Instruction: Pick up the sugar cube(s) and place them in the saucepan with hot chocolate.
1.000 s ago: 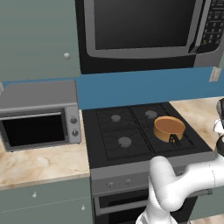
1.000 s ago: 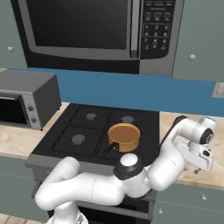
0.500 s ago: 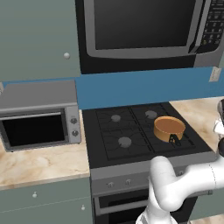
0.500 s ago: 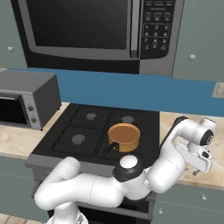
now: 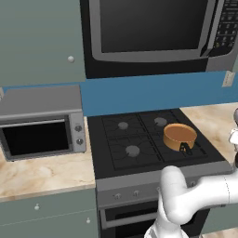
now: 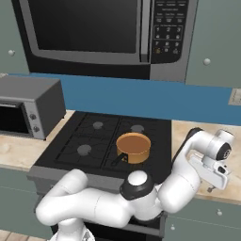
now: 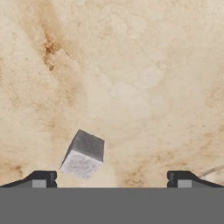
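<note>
A small white-grey sugar cube lies on the beige marble counter, seen from straight above in the hand view. My gripper hangs over it, open, and the cube sits between the finger tips, nearer the left one, touching neither. From the right base view the gripper points down at the counter right of the stove. The saucepan with hot chocolate stands on the stove's front right burner, its dark handle toward the front.
The black stove has several burners. A grey toaster oven stands on the left counter, and a large microwave hangs above the stove. The counter's front edge runs just below my hand.
My hand has sunk a little toward the counter right of the stove. The jaws stay open, and the saucepan has not moved.
</note>
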